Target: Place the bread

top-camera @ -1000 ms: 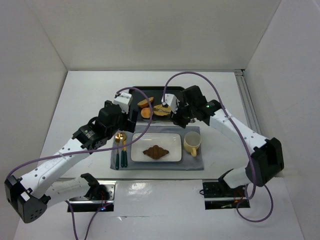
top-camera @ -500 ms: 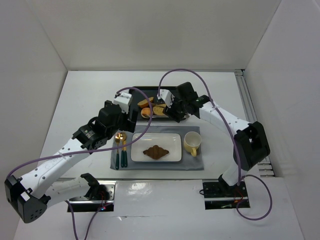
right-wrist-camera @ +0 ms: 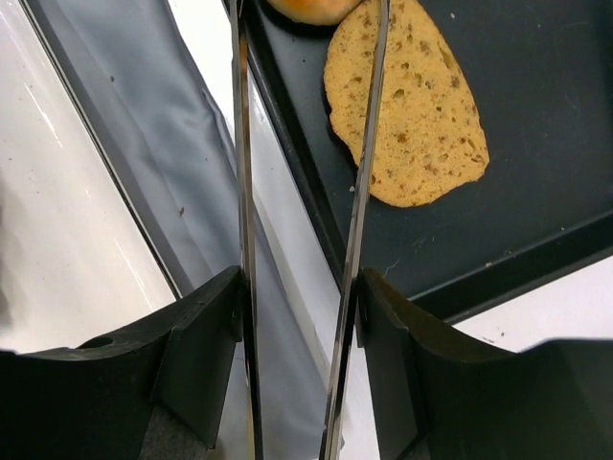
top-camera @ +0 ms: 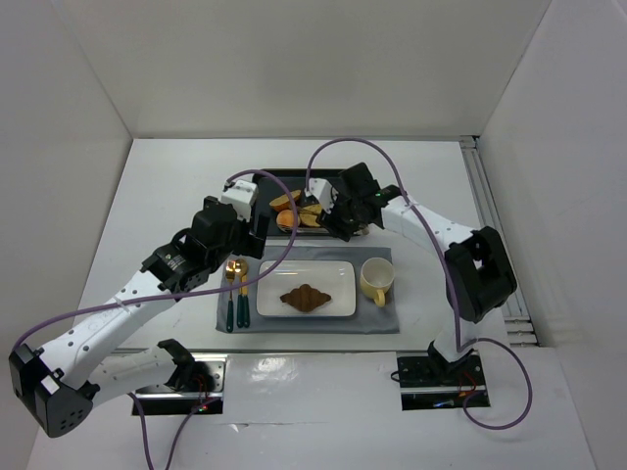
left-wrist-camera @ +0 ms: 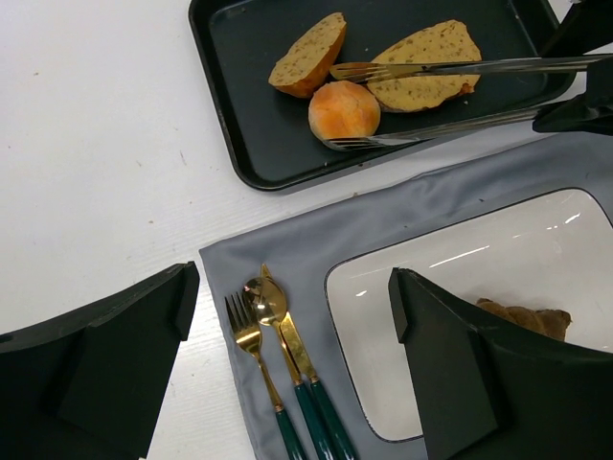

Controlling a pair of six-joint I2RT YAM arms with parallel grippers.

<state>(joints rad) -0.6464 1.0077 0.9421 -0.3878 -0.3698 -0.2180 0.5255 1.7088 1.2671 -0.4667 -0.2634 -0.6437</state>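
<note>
A black tray at the back holds a cut roll, a round orange bun and a flat bread slice. My right gripper is shut on metal tongs. The tong arms are spread, one lying over the flat slice, the other by the tray's front rim, their tips either side of the bun. My left gripper is open and empty above the cutlery and the plate's left edge. A white plate holds a brown croissant.
A grey mat carries the plate, a gold fork, spoon and knife on its left and a cream cup on its right. White walls enclose the table on three sides.
My right arm has come lower over the tray, bringing the tong tips down beside the round bun. The left arm has not moved.
</note>
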